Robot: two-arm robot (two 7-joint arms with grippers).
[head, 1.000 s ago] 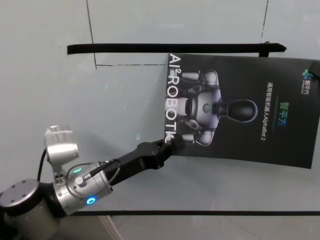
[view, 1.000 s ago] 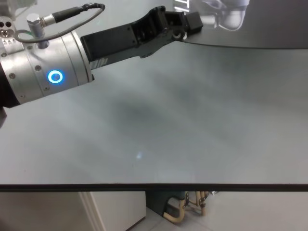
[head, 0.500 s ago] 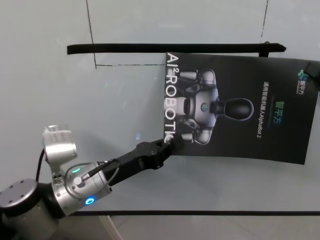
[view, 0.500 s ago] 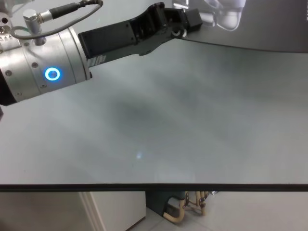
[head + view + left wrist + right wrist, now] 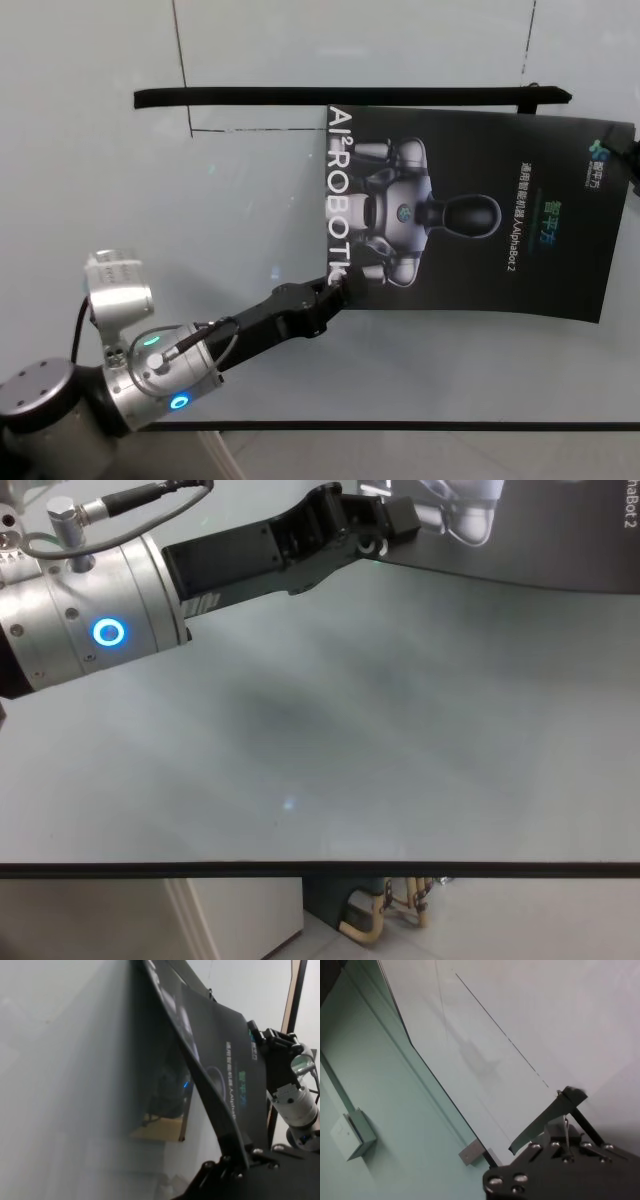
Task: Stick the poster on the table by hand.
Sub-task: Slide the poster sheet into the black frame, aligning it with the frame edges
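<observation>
The poster [image 5: 470, 215], a dark sheet with a silver robot and white "ROBOT" letters, lies over the back right of the pale grey table [image 5: 200, 220]. My left gripper [image 5: 336, 285] is shut on its near left corner; the chest view shows the same grip [image 5: 388, 525] at the poster's edge [image 5: 560, 550]. In the left wrist view the poster [image 5: 220, 1060] rises off the table, sagging between its held corners. My right gripper [image 5: 633, 150] at the view's right edge is shut on the far right corner; the right wrist view shows that corner [image 5: 555, 1110] between its fingers.
A long black strip [image 5: 350, 97] lies across the table just behind the poster. Thin dark lines [image 5: 180, 50] mark the tabletop. The table's dark front edge [image 5: 320, 868] runs close below my left arm [image 5: 90, 630].
The poster has shifted left and turned slightly, so its right edge now shows inside the head view. My left gripper has hardly moved.
</observation>
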